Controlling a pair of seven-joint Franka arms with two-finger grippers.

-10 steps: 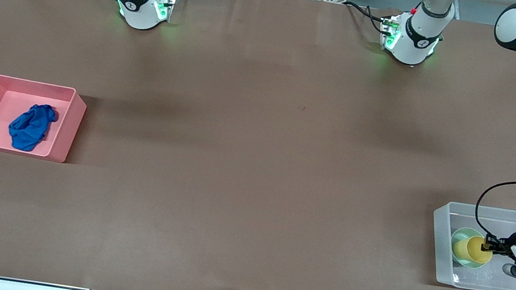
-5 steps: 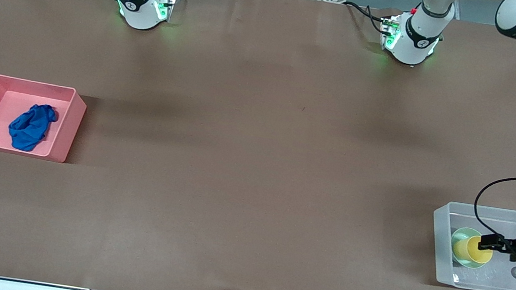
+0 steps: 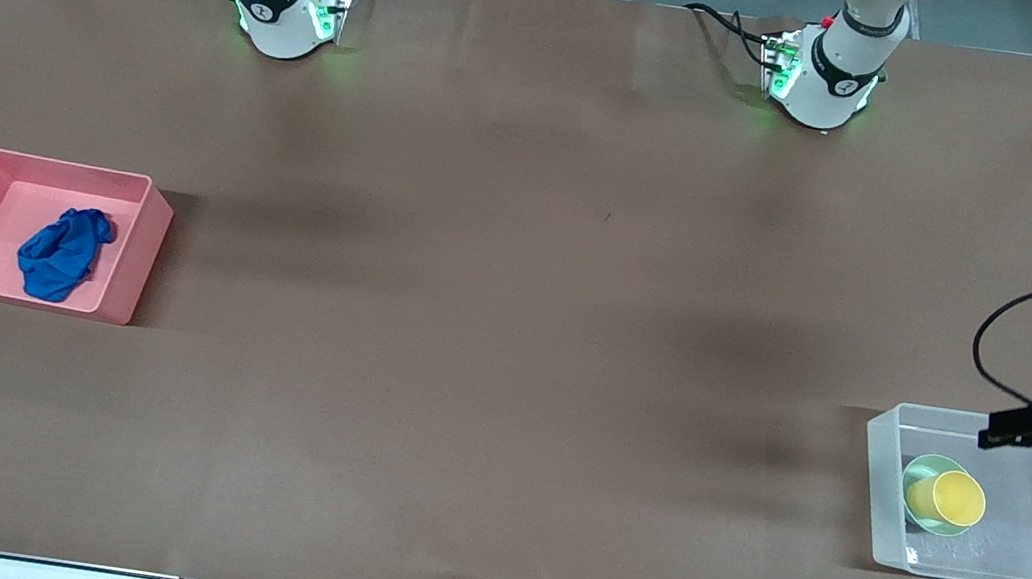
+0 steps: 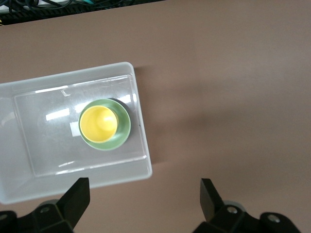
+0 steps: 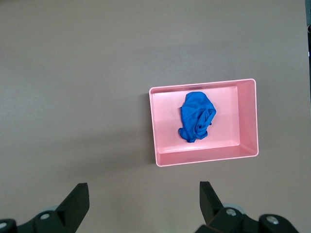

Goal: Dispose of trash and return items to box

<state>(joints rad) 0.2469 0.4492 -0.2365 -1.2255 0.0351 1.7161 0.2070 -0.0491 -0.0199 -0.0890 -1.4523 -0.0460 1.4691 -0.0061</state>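
The yellow cup (image 3: 957,498) sits in the green bowl (image 3: 920,476) inside the clear box (image 3: 881,482), and the blue cloth (image 3: 60,254) lies in the pink bin (image 3: 128,260), so the job looks done. The left gripper (image 3: 988,438) hangs wide open and empty over the box's edge. The right gripper (image 5: 143,206) is open and empty too, high above the table beside the bin, so I think only the left arm still needs to pull away.
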